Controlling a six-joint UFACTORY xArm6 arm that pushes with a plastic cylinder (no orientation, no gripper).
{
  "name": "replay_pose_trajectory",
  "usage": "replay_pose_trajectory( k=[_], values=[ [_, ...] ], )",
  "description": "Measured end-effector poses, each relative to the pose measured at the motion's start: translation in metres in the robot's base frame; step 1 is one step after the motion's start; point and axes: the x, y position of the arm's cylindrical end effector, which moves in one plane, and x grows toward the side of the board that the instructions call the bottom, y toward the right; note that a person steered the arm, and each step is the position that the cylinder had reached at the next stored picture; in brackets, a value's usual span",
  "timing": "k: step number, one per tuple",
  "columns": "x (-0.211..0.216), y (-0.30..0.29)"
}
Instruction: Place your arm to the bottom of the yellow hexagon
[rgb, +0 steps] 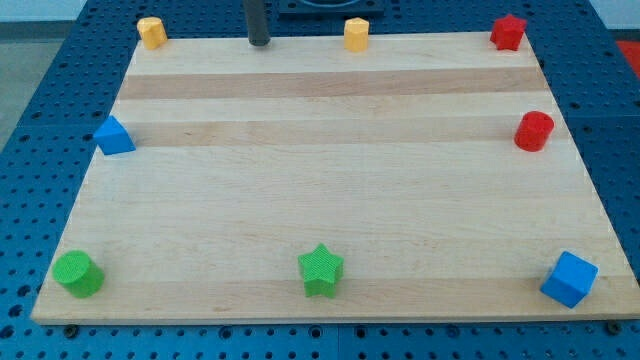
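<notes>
The dark rod comes down at the view's top, and my tip (259, 44) rests on the top edge of the wooden board (330, 200). A yellow block that looks hexagonal (356, 34) stands at the top edge, right of my tip and well apart from it. A second yellow block (151, 32), of a rounder shape I cannot make out, sits at the top left corner, left of my tip. My tip touches no block.
A red star (508, 32) is at the top right corner and a red cylinder (534, 131) at the right edge. A blue triangle (114, 135) is at the left edge. A green cylinder (78, 273), a green star (321, 270) and a blue cube (569, 278) line the bottom edge.
</notes>
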Motion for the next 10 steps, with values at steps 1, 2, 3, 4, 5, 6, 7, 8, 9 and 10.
replay_pose_trajectory(
  k=[1, 2, 3, 4, 5, 6, 7, 8, 9, 10],
  values=[
    [0.007, 0.001],
    [0.008, 0.001],
    [0.022, -0.014],
    [0.04, -0.048],
    [0.052, -0.095],
    [0.062, -0.165],
    [0.068, -0.193],
    [0.069, -0.193],
    [0.083, -0.18],
    [0.091, -0.158]
  ],
)
